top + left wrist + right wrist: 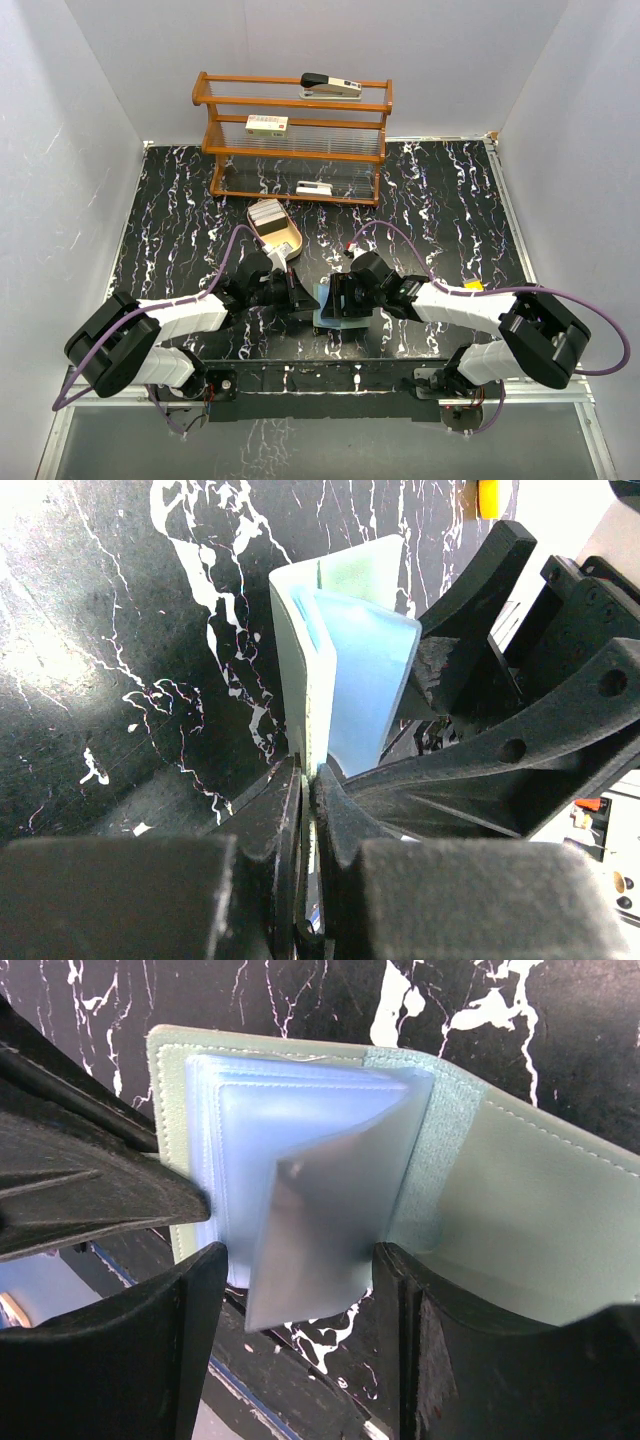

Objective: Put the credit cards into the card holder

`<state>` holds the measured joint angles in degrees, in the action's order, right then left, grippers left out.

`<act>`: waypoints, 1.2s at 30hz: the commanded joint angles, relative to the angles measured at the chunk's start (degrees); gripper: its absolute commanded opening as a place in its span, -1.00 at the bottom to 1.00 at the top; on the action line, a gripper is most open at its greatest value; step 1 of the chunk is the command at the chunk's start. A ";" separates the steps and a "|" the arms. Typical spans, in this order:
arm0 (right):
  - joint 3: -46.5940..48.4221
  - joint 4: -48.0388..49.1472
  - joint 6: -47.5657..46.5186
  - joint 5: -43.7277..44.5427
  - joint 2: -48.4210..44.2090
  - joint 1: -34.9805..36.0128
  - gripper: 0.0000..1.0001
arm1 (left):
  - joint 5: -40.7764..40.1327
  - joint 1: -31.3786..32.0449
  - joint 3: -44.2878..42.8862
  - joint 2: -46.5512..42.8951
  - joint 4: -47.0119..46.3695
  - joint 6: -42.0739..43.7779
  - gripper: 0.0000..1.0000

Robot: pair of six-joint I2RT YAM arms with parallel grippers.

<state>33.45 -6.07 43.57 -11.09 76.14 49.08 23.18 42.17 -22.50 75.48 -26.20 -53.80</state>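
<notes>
The sage-green card holder (334, 312) is held open above the black marbled table between both grippers. My left gripper (308, 780) is shut on the edge of its green cover (350, 575), and the clear blue pockets (365, 680) fan out beside it. My right gripper (300, 1290) is open and straddles the pocket stack (290, 1120). A blue-grey sheet (310, 1230) tilts up between its fingers; I cannot tell whether it is a pocket leaf or a card. The cover (540, 1220) spreads to the right. Several credit cards (267, 213) lie stacked in the tan oval tray (288, 238).
A wooden rack (295, 150) stands at the back, holding a stapler (330, 85) and white labelled boxes (267, 124). A small yellow object (474, 286) lies just behind the right arm. The two grippers (320, 298) nearly touch each other near the table's front edge.
</notes>
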 commanded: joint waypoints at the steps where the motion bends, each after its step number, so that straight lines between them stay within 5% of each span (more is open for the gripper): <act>1: 0.99 1.80 -0.39 0.97 0.88 0.17 0.12 | 1.08 0.19 0.44 -0.69 -2.44 -0.16 -1.00; 11: 2.33 -4.47 -0.49 6.65 -0.16 0.23 0.01 | 0.93 0.19 0.17 -0.59 -1.02 0.04 -1.00; 25: 11.89 -29.80 0.83 25.72 -6.96 0.16 0.02 | 0.11 0.19 1.48 -1.58 0.08 0.15 -1.00; 30: 13.85 -28.52 1.45 21.71 -9.55 0.23 -0.06 | 0.02 0.19 1.97 -1.61 -0.50 -0.31 -1.00; 36: 9.73 -14.19 2.55 10.59 -10.07 0.29 -0.13 | -0.05 0.19 2.28 -2.21 -0.46 -0.69 -1.00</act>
<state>44.42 -30.44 44.38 5.78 66.41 49.12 23.11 42.17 -20.62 75.37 -25.71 -54.46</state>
